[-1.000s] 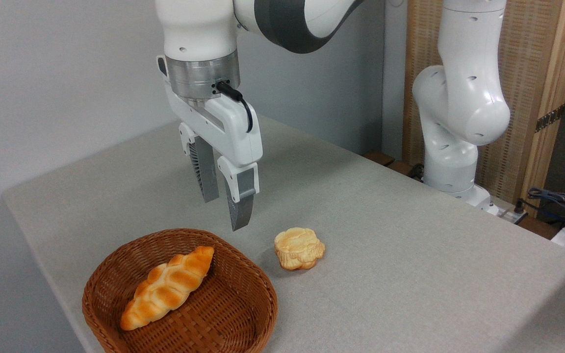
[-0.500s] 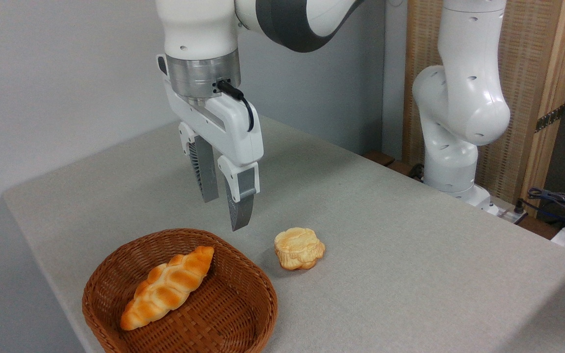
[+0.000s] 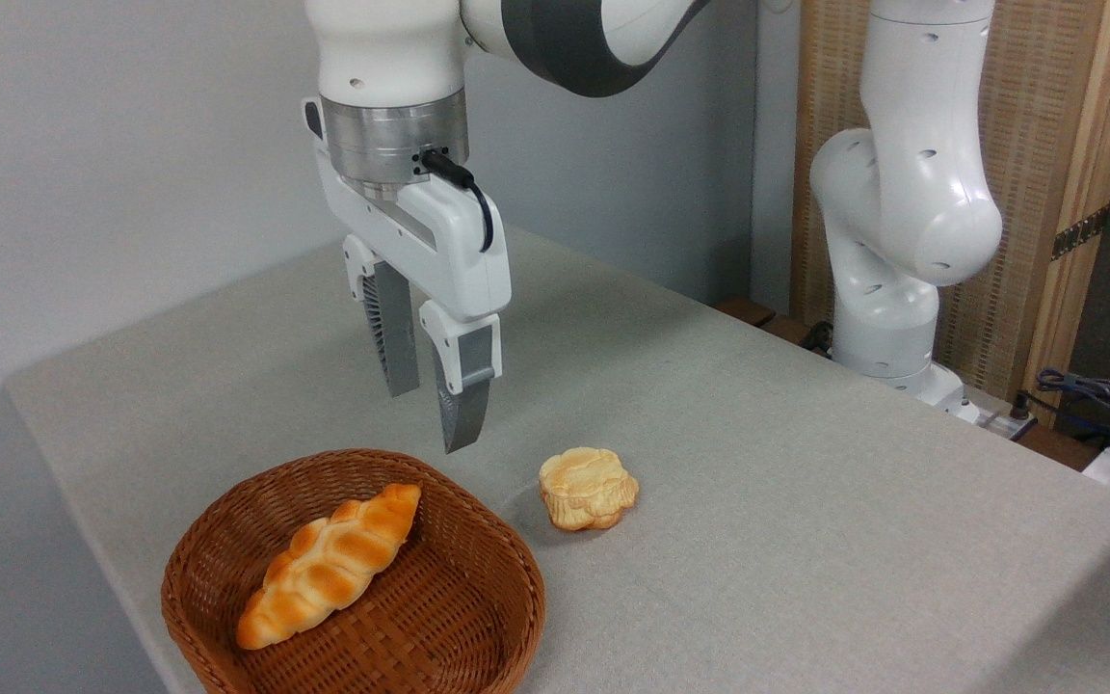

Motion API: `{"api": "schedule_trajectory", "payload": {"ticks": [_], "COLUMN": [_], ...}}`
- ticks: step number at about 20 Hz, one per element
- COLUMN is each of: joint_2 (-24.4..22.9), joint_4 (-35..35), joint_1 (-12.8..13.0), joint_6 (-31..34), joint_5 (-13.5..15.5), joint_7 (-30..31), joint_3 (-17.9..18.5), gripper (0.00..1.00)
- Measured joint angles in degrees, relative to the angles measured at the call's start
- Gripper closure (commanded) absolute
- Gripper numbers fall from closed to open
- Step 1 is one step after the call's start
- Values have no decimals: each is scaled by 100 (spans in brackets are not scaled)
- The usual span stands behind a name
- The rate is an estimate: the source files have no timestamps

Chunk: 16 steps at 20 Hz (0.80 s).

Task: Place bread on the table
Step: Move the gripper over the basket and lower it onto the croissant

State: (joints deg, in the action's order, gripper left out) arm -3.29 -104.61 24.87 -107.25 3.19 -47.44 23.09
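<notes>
Basket (image 3: 463, 617): brown wicker, near the table's front left edge.
Bread (image 3: 329, 564): lies diagonally inside the basket, pointed ends low-left and upper-right.
Gripper (image 3: 430, 416): hangs above the basket's far rim, fingers pointing down, fully open, grasping nothing.
Bun (image 3: 587, 488): round, on the cloth just right of the basket.
Table (image 3: 806, 501): grey cover.
</notes>
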Motion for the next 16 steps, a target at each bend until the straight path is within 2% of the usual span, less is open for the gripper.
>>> {"api": "schedule_trajectory", "payload": {"ticks": [3, 6, 16], "joint_2": [18, 120, 963], "joint_4": [-1, -9, -35], "joint_1": [0, 0, 9], "joint_6": [-272, -570, -1358], "joint_5": [36, 289, 556], "joint_7": [0, 2, 6], "joint_3": [0, 0, -33], "gripper": [0, 0, 0]}}
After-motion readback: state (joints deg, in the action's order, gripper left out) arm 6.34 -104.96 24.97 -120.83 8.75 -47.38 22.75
